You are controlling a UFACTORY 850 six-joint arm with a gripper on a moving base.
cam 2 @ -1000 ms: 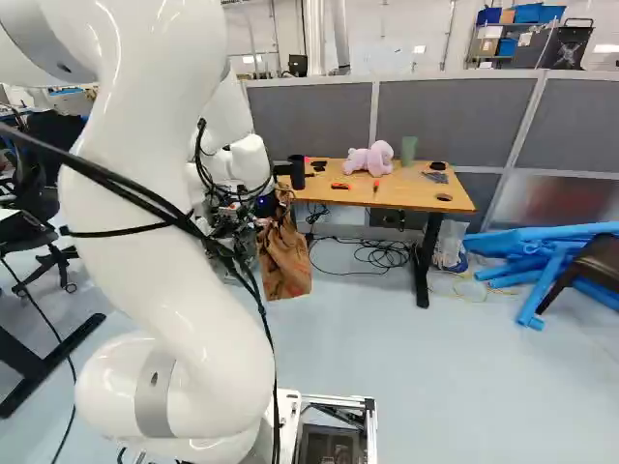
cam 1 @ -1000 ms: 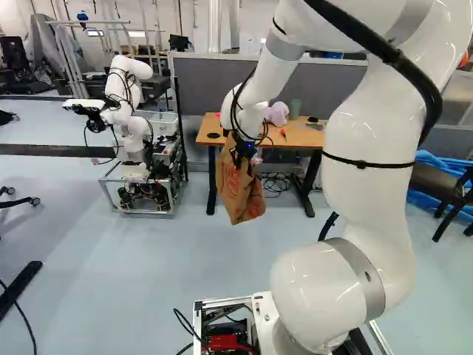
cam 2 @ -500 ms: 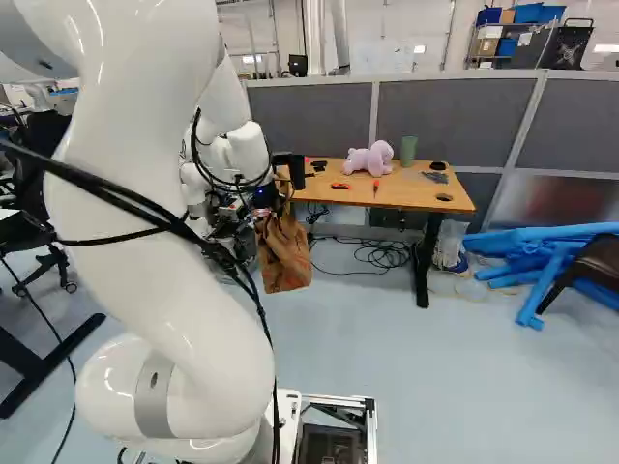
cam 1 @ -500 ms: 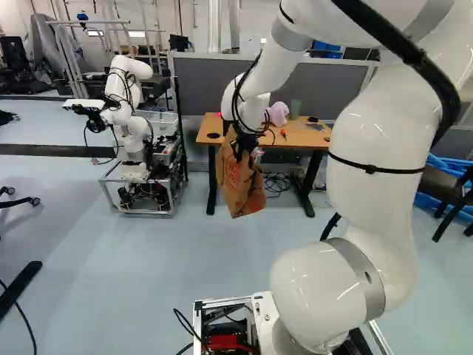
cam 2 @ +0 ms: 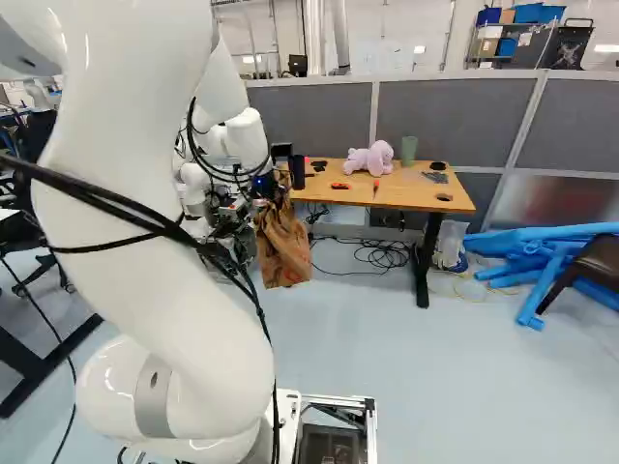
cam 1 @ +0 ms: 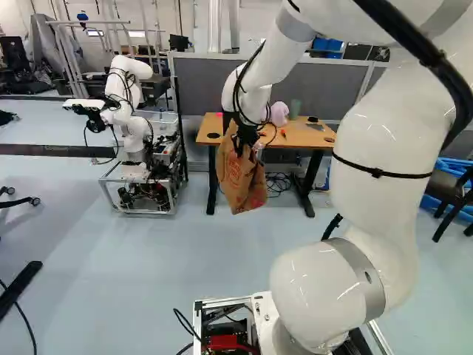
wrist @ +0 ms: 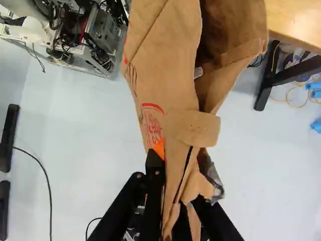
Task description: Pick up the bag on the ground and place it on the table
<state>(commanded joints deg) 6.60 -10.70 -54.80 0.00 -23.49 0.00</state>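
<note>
The bag (cam 1: pixel 240 183) was found off the floor (cam 2: pixel 464 377), hanging from the gripper (wrist: pixel 180 187) just ahead of the table's (cam 2: pixel 411 199) near edge, by the corner at the left of the right base view. The gripper was clamped on the bag, gathered paper pinched between its two fingers, one orange pad (wrist: pixel 159 148) showing.

The bag appeared to be brown paper: in my judgement light, soft at the creases, stiffer along the folds, not slippery, but liable to tear or crumple. Contents could not be established. The gathered, doubled paper was judged the right place of hold; a single thin wall would have been a poor one. Its lower end hung below the surface and called for lifting over the near edge before release, away from the pink soft toy (cam 2: pixel 370 159).

Labels: red print (wrist: pixel 153 128) was noted on one face, partly lost in the creases; its wording was not recorded. No other marking on the bag was legible.
</note>
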